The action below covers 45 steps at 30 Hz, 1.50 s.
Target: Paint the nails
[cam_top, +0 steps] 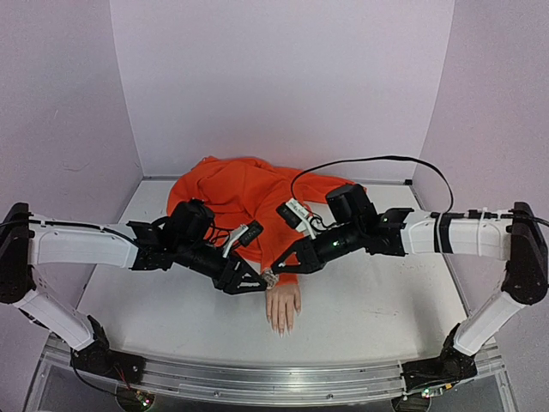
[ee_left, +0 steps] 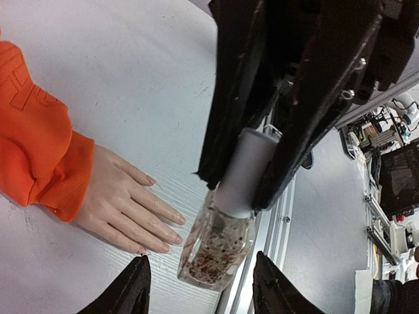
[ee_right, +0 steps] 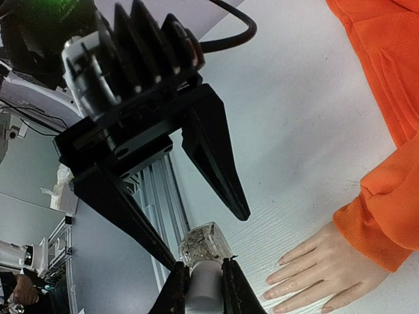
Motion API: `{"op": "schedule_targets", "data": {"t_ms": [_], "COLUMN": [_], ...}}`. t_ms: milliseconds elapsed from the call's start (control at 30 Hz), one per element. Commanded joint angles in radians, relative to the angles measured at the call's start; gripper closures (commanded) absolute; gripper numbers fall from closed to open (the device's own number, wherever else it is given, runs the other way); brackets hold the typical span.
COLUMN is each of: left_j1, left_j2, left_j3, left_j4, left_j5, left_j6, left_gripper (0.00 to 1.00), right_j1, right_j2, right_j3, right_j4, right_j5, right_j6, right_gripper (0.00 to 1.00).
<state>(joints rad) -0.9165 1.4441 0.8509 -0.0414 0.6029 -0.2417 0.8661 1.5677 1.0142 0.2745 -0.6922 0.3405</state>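
One mannequin hand (cam_top: 283, 306), one bottle (ee_left: 219, 245), two arms (cam_top: 77, 245) (cam_top: 463, 233)

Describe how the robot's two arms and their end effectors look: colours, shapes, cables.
Both the left arm and right arm have white tubular links between black joint housings. The left end effector and right end effector are black, each with two tapering, wedge-shaped fingers. A thin black cable loops above the right arm.
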Motion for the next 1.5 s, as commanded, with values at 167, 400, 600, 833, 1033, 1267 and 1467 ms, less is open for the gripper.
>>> {"op": "schedule_targets", "data": {"t_ms": [167,400,600,833,1033,1267,1467], "left_j1": [-0.005,-0.016,-0.019,-0.021,-0.02,-0.027,-0.042], "left_j2": [0.028,0.045,0.059,0.045,0.005,-0.146,-0.26], "left_j3": [0.078,0.087,0.092,0.085,0.08,-0.01,-0.107], "left_j4": [0.096,0.104,0.103,0.103,0.104,0.101,0.082], "left_j5": [0.108,0.124,0.135,0.103,0.087,-0.246,-0.606], "left_j6": [0.002,-0.001,-0.001,0.003,0.003,0.012,-0.027], "left_gripper": [0.56,0.62,0.62,0.82,0.96,1.0,1.0], "right_j1": [0.008,0.008,0.008,0.008,0.008,0.007,0.013], "right_j2": [0.006,0.008,0.007,0.008,0.015,0.029,0.002], "right_j3": [0.052,0.052,0.057,0.058,0.052,0.093,0.056], "right_j4": [0.025,0.026,0.026,0.026,0.024,0.02,0.178], "right_j5": [-0.062,-0.072,-0.073,-0.087,-0.121,0.113,0.254], "right_j6": [-0.015,-0.016,-0.014,-0.02,-0.109,-0.021,0.222], "right_gripper": [0.99,1.0,1.0,0.99,0.98,0.63,0.44]}}
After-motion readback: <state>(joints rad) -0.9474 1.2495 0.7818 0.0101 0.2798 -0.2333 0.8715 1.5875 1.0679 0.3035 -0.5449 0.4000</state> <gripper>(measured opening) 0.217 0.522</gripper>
